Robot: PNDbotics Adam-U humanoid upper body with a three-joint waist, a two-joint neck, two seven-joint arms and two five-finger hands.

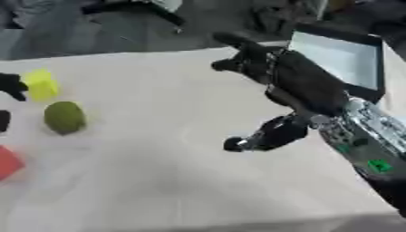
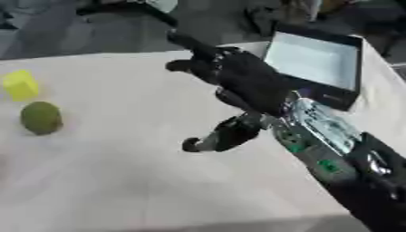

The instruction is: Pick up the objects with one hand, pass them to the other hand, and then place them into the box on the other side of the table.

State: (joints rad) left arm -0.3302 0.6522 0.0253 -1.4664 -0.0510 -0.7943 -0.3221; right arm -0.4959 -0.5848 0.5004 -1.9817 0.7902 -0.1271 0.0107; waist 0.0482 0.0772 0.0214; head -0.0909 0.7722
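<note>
While hovering above mid-counter (image 1: 158, 181), right hand (image 1: 305, 86) spread wide, fingers (image 1: 238, 43) released and stretched toward 11 o'clock, thumb hanging down toward 7 o'clock, grasping nothing. Coming in from 4 o'clock on a black and silver forearm, green patches showing along it.

Over at 1 o'clock, just beside that hand: the box (image 2: 313, 59), black-walled, pale inside, sitting at the counter's far right corner.

Swinging across to 9 o'clock, well apart from the right hand: a round green object (image 1: 65, 117) resting on the counter. At its 11 o'clock, near but not touching, a yellow block (image 1: 41, 84). Down at 7 o'clock from the green one, at the very edge of the left eye view, a red thing (image 1: 8, 163), mostly cut off.

Right against the yellow block at 9 o'clock, a dark sliver of the left hand (image 1: 9, 86) poking into the left eye view; released or clenched, cannot tell. Touching the block or only beside it, cannot tell either.
</note>
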